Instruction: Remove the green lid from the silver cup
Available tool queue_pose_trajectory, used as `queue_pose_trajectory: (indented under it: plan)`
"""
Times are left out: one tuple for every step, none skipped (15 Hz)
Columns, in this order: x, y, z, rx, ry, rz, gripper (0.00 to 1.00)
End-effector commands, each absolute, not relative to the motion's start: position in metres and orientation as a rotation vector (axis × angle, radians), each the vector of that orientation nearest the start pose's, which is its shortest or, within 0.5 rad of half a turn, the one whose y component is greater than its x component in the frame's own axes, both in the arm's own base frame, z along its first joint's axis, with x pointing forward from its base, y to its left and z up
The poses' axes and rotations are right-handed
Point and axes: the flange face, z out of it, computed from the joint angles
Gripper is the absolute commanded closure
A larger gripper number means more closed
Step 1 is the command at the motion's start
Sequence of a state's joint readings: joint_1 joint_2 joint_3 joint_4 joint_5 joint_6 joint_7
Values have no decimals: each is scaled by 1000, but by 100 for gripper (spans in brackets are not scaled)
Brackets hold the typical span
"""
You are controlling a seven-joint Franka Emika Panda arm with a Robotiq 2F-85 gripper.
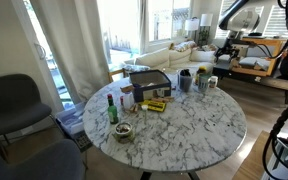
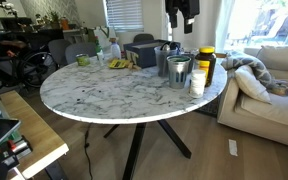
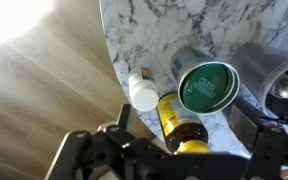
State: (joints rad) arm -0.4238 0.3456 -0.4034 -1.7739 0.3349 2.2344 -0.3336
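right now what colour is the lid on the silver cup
The lid is dark green; the wrist view shows it best.

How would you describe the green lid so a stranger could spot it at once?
On the round marble table, find the cluster of cups and bottles near the edge. The green lid caps the silver cup beside an amber bottle. It is a flat green disc, while the cup alongside stands open.
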Motion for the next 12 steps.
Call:
queue_pose_trajectory:
  plan:
    - [485,-469,377,-2912,955,-391,0]
    - [491,-471,372,-2904,945,-390,0]
    - [495,-470,366,-2880,925,-366,0]
    - [500,-471,362,-2866,921,-356,0]
    - [504,-472,355,-2852,912,-353,0]
    - [508,-474,350,-2839,907,-355,0]
    - [510,-476,346,-2828,901,-360,0]
    - [513,-477,341,-2798,883,-366,1]
    - [515,-478,338,-2759,848,-363,5]
    - [516,-478,336,-2719,820,-346,0]
    - [514,-477,339,-2691,792,-309,2]
    - [514,-469,338,-2757,852,-321,2]
